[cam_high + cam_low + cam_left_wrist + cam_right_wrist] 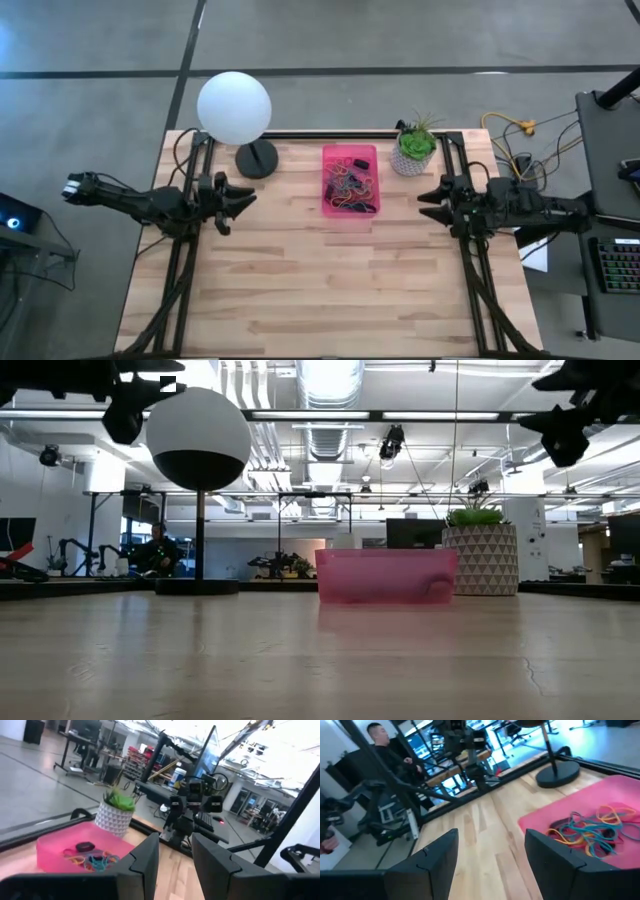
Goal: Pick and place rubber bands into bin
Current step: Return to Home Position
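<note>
- Now, the left gripper hangs at the left middle of the high view and the right gripper at the right middle. Both have their jaws released, with a clear gap and nothing between them.
- The rubber bands lie as one tangled heap inside the bin, at the upper centre of the high view, between the two grippers.
- First risk, as I judge it: the left arm is near the foot of the lamp and the right arm is near the plant pot, so a wide swing on the way home could knock one over.
- Second risk: a push on the light bin could spill the loops onto the table.
- Count: one bin, one lamp, one plant pot, two grippers. The bands are many and too tangled to count; I see none on the wood.
</note>
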Robot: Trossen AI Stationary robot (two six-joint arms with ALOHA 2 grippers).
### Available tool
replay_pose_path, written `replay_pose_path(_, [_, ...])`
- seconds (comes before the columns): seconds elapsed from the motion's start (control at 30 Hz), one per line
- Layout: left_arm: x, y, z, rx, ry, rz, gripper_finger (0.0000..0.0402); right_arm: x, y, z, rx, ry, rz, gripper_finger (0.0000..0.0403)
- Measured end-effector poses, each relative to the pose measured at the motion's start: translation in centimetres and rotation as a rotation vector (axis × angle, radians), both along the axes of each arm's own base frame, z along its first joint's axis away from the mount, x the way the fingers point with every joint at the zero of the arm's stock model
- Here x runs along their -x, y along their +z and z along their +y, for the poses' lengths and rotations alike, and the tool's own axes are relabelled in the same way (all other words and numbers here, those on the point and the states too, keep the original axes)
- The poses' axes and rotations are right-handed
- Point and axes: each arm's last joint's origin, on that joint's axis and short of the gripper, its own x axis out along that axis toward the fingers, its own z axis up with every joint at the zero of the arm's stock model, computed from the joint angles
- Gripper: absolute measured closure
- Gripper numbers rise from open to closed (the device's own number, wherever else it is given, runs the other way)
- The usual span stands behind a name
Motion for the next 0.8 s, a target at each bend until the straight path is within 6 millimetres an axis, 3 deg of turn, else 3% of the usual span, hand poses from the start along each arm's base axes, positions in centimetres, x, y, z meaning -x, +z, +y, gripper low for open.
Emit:
replay_pose_path(0.23, [-0.3, -3.3, 0.0, 0.014, 0.037, -0.015, 0.0301, -0.2, -3.2, -0.1, -0.008, -0.015, 0.019, 0.0188])
replay_pose_path(0.5, [-0.1, -9.7, 0.1, -0.044, 0.039, 0.199, 0.0301, -1.1, -7.3, -0.1, -0.034, -0.021, 0.143, 0.0188])
replay_pose_path(0.63, [0.1, -11.9, 0.1, -0.093, 0.037, 0.385, 0.0301, -1.2, -7.4, 0.0, -0.036, -0.017, 0.164, 0.0188])
replay_pose_path(0.8, [0.1, -13.2, 0.1, -0.128, 0.034, 0.508, 0.0301, -1.2, -7.1, 0.0, -0.034, -0.013, 0.139, 0.0188])
